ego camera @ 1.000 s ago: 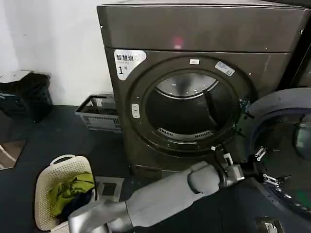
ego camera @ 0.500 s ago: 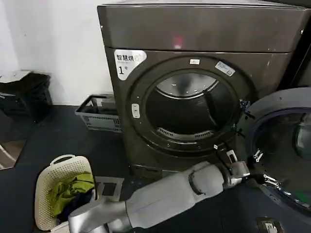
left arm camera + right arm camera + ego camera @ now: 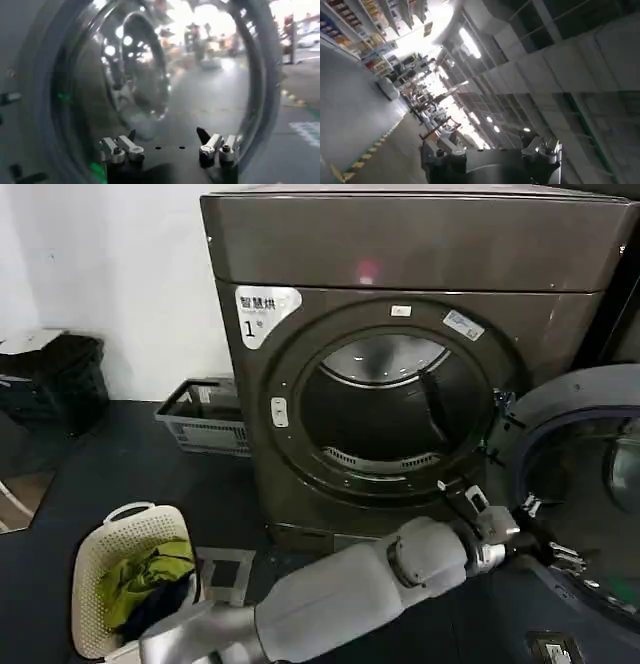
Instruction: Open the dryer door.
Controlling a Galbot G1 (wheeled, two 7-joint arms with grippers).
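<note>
- The dryer is seen filling the upper centre and right of the head view, its round front opening uncovered.
- The dryer door is swung wide open at the right edge of that frame.
- The left end effector is held at lower right, against the door's inner face; in the left wrist view its fingers are seen spread apart, nothing gripped.
- The right end effector is shown aimed at a ceiling, fingers spread.
- A laundry basket is placed at lower left on the floor.
</note>
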